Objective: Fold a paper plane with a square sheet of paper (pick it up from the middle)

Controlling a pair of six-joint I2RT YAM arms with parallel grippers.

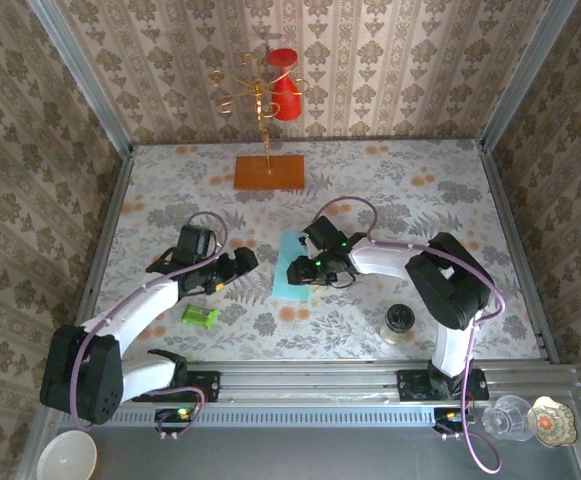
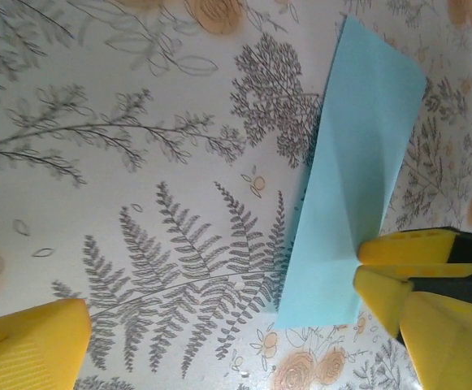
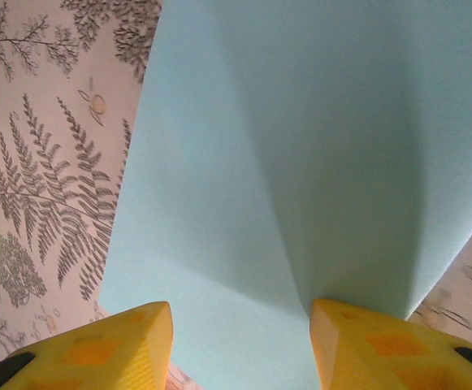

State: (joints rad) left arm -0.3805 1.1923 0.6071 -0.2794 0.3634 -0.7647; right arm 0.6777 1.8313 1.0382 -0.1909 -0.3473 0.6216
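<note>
Teal against the flowered tabletop (image 1: 170, 190), the sheet of paper (image 1: 283, 283) reads from overhead as a narrow oblong, its long axis running away from the arm bases. The right jaws hang directly over its middle, and that wrist covers part of it. The left jaws sit off its left edge, near but apart, pointing across at it. The right arm is plainly the nearer, so I judge the pickup from the middle to be its job. How wide either pair stands is too small to read from up here.

From the left wrist, the sheet (image 2: 357, 154) lies ahead of the jaws and over toward the right-hand finger (image 2: 439, 341), well apart from the other finger (image 2: 28, 345). The two are spread wide with bare tabletop between them. The oblong runs lengthwise away from the jaws, with a faint crease across it. A further yellow bar touches the sheet's right edge above the near end and hides part of that edge; whether it belongs to this wrist or to the other arm I cannot tell.

From the right wrist, the sheet (image 3: 300, 146) stretches straight ahead, beneath and between the fingers (image 3: 365, 349), which stand about half spread with their tips at the paper. A soft ridge rises from the inner side of one fingertip. No paper looks pinched, though the contact itself is cut off at the bottom edge, as is the sheet's far end.
</note>
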